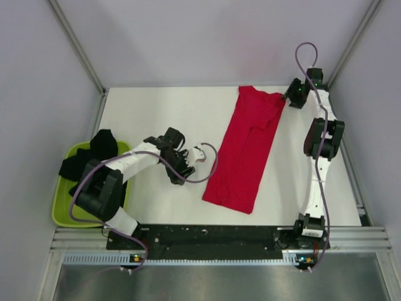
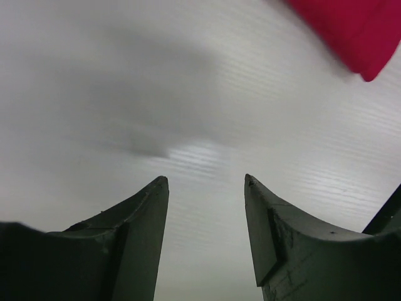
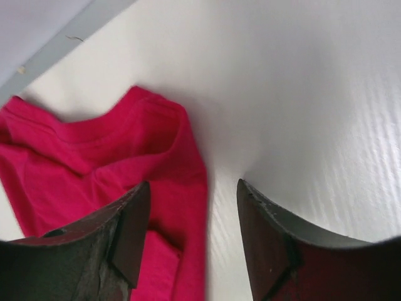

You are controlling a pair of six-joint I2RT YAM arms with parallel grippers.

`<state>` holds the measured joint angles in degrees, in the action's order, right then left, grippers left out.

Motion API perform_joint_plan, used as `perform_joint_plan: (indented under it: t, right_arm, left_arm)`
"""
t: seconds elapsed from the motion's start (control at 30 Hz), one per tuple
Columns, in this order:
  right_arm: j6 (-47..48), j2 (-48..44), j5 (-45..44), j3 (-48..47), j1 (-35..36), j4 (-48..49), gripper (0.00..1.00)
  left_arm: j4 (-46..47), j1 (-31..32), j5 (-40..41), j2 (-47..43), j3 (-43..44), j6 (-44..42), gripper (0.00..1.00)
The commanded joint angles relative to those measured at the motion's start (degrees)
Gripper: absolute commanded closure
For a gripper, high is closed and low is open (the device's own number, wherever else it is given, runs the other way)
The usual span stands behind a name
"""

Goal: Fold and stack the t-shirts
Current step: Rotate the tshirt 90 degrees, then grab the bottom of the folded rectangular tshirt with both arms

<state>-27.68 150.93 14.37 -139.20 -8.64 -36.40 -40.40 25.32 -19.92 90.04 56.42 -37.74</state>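
Hazards, left to right:
- black t-shirts (image 1: 100, 147) lay heaped in the lime-green tub (image 1: 59, 210) at the table's left side, one fold standing above the rim; the left arm (image 1: 125, 164) had its elbow over that tub, so a swing of it could have dragged cloth out
- left gripper (image 2: 205, 182) hung over bare table (image 1: 163, 113), near the red t-shirt's near-left corner but apart from it; a close from there would probably have caught nothing, or a single layer, pulling the strip askew
- red t-shirt (image 1: 247, 150) lay as a long slanted strip, collar end at the far edge and hem end toward the bases
- right gripper (image 3: 193, 183) sat at the collar end; a shallow pinch risked taking only the top layer or slipping off the edge, and a lift by one arm alone would likely have skewed the cloth

Poses, left to right:
- left arm was bent back on itself, forearm reaching right toward the table's middle; its jaws stood well parted with nothing between them
- right arm (image 1: 321, 144) was stretched nearly straight to the far right corner, wrist turned toward the shirt; its jaws stood wide apart astride the shirt's right edge, one finger (image 3: 125, 238) over cloth and the other over table, gripping nothing; contact with the cloth could not be told
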Motion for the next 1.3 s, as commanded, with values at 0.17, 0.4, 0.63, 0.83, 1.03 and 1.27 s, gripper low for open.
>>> perform_joint_plan:
  t: [0.17, 0.4, 0.63, 0.83, 1.03, 1.27]
  right_arm:
    - [21.86, -35.82, -5.67, 23.82, 1.17, 0.44, 0.36]
    - [49.01, -76.35, 11.17, 71.62, 15.30, 12.41, 0.36]
    - [66.18, -109.60, 32.21, 99.01, 28.67, 8.46, 0.39]
    - [74.60, -110.43, 23.18, 102.98, 44.64, -9.00, 0.44]
    - [81.02, -103.74, 12.80, 108.33, 56.98, -7.85, 0.43]
    - [81.65, -97.51, 7.62, 116.17, 60.49, 12.31, 0.44]
  left_arm:
    - [-0.09, 7.10, -16.70, -5.49, 0.35, -11.80, 0.43]
    - [4.35, 15.37, -19.54, -3.83, -1.85, -22.91, 0.36]
    - [4.37, 20.11, -15.86, -0.74, -1.57, -25.63, 0.28]
    - [5.86, 23.54, -12.17, -1.62, -4.83, -26.69, 0.28]
    - [13.41, 26.53, -0.05, 2.76, -5.63, -24.68, 0.37]
    - [15.00, 26.71, -0.20, -0.56, -9.13, -24.76, 0.90]
